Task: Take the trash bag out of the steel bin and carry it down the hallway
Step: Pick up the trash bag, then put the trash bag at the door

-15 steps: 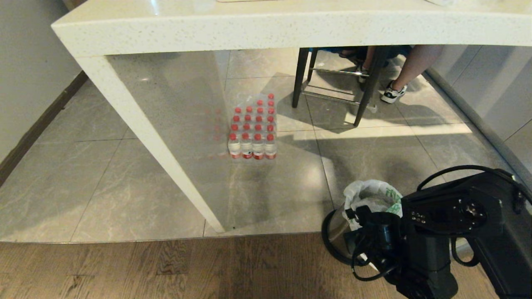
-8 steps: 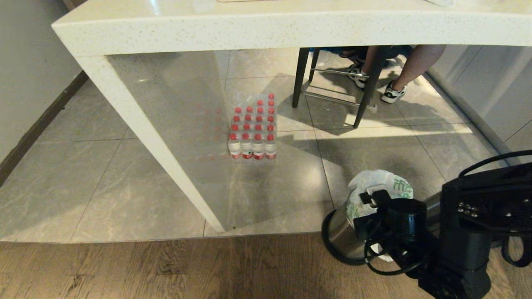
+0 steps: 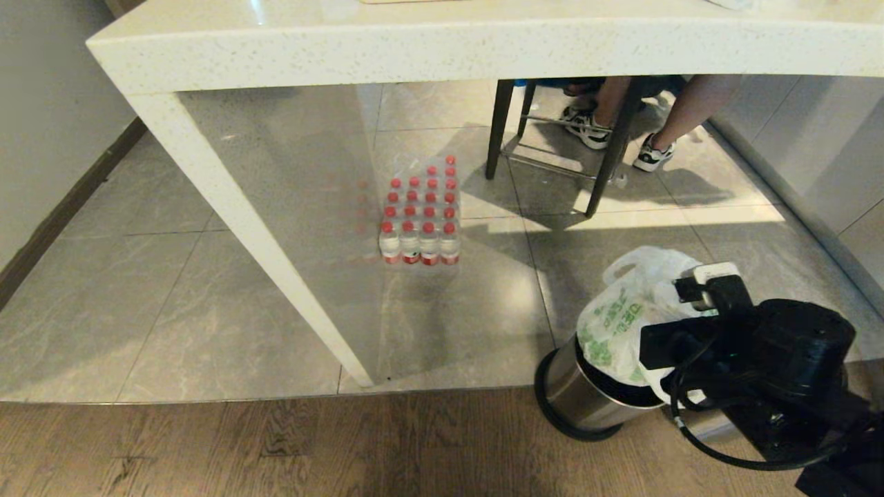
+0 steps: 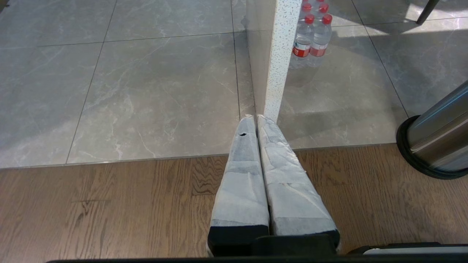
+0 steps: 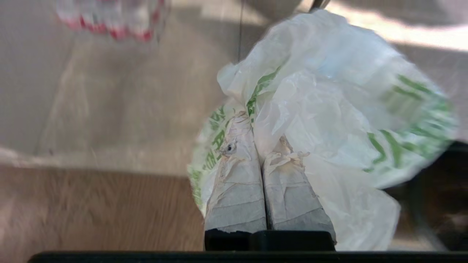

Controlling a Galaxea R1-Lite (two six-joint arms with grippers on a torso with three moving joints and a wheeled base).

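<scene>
Right claw (image 5: 257, 124) is clamped on the trash bag (image 3: 621, 314), taped fingers (image 5: 237, 182) pressed together with thin plastic bunched between and over them. In the head view the claw itself is hidden behind the black wrist; the bag sits at about 9 to 10 o'clock from that wrist, touching it.

Bag is partly out of the steel bin (image 3: 587, 397): upper part bulges above the black rim, a loop handle sticks up at 12 o'clock, lower part is inside. Bag's long axis runs roughly up out of the bin mouth, leaning toward the wrist. The bin stands upright.

Judgement: the extraction step is mid-way, and the next move needs a pull along that axis until the bag bottom clears the rim. Risk: thin film snags or tears, or the bin tips.

Left claw (image 4: 256, 120) is shut, empty, parked low over the wood floor, bin at its 3 o'clock, well apart. Right arm is plainly the nearer one.

Room: bench (image 3: 442, 41) edge overhead at 12 o'clock, bench leg at 9 o'clock, bottle pack (image 3: 421, 214) at 10 o'clock, a seated person's feet (image 3: 649, 155) by a stool at 12 o'clock. Open tile lies between the bin and these.
</scene>
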